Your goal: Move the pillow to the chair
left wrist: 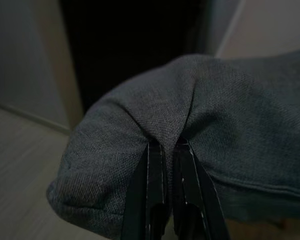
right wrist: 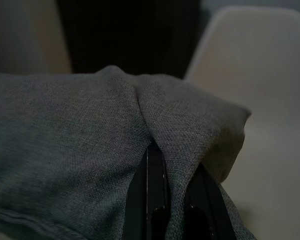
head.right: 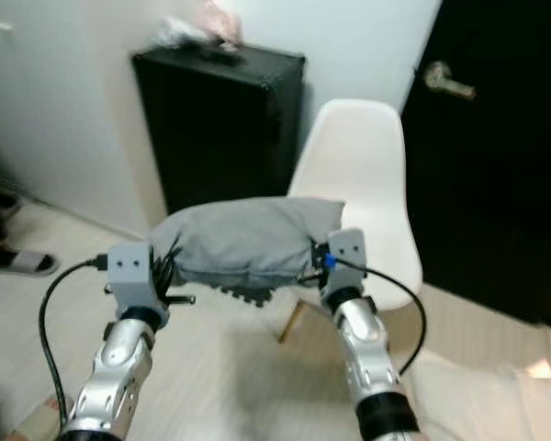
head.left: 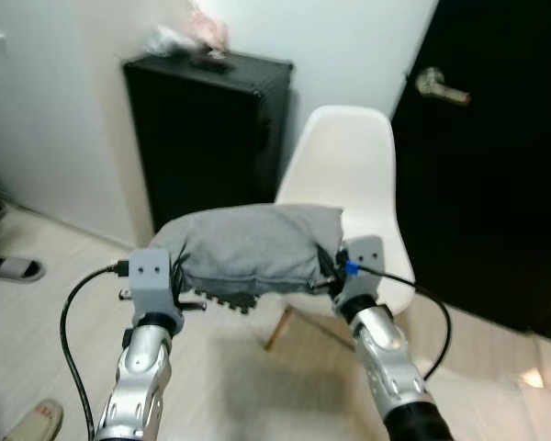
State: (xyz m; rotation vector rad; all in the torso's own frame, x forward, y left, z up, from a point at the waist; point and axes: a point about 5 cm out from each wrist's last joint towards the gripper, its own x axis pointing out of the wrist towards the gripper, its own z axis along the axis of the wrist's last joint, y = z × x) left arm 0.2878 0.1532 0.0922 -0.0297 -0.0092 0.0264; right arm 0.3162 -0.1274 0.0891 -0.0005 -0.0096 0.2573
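Both grippers, left and right, pinch a soft grey fabric pillow, held aloft before the white moulded plastic chair; thin cloth pinches could slip.

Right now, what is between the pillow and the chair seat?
Nothing: in the left eye view the pillow, pinched at both ends, hangs just before the chair.
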